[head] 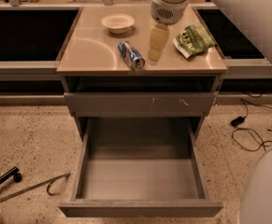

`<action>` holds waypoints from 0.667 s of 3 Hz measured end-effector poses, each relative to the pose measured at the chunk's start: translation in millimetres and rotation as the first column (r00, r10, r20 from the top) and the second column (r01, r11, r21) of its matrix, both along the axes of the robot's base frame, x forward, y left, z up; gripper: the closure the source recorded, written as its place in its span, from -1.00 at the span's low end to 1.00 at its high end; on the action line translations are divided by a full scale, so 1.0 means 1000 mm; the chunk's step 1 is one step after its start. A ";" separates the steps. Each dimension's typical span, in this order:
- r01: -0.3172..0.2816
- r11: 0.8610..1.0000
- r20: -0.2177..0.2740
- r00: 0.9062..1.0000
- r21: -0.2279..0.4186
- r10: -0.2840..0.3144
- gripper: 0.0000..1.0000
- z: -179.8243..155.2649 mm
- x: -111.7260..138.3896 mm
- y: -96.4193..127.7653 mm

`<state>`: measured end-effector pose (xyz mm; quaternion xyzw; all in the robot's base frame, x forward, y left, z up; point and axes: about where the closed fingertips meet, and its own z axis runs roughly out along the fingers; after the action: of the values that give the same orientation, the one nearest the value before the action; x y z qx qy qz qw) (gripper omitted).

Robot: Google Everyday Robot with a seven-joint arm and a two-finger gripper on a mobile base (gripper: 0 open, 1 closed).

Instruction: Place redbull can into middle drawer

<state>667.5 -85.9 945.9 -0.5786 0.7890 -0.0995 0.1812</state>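
Note:
The redbull can (pixel 131 55) lies on its side on the tan cabinet top (pixel 89 55), near the front edge and left of centre. My gripper (pixel 154 55) hangs from the white arm above the top, just right of the can and apart from it, with nothing seen in it. The middle drawer (pixel 140 208) is pulled wide open below; its grey tray holds nothing.
A pale bowl (pixel 118 22) sits at the back of the top. A green-and-white snack bag (pixel 194 40) lies at the right. A shut drawer front with white scratches (pixel 140 104) is above the open drawer. Black cables (pixel 247 134) lie on the floor at right, a metal hook (pixel 46 186) at left.

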 end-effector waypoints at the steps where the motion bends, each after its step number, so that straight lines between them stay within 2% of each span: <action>1: 0.000 1.000 0.000 1.000 0.000 0.000 -1.00 0.000 0.000 0.000; 2: 0.076 0.995 0.024 0.997 0.065 -0.078 -1.00 -0.009 0.011 0.003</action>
<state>678.9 -83.1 936.4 -0.5404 0.8110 -0.0885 0.2061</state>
